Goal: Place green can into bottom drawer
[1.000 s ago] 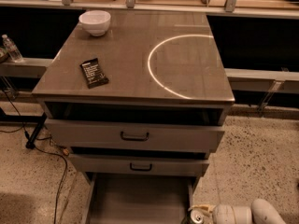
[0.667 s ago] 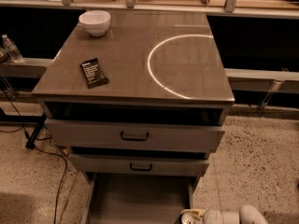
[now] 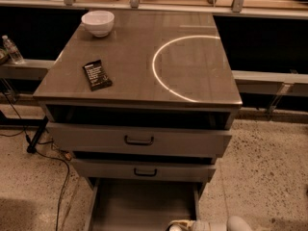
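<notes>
The bottom drawer (image 3: pixel 139 203) of the grey cabinet is pulled out, showing its flat grey floor and thin side walls. My gripper (image 3: pixel 180 225) is at the very bottom edge of the camera view, over the drawer's front right corner, with the white arm (image 3: pixel 236 224) trailing to its right. Most of the gripper is cut off by the frame edge. The top of the green can just shows in the gripper.
Two upper drawers with black handles (image 3: pixel 139 140) are slightly open above the bottom one. On the cabinet top (image 3: pixel 192 66) sit a white bowl (image 3: pixel 98 22) and a dark packet (image 3: pixel 96 74). A black cable (image 3: pixel 57 196) lies on the speckled floor to the left.
The arm and gripper have slid left and lower along the bottom edge, so less of them shows now. Nothing else has moved.
</notes>
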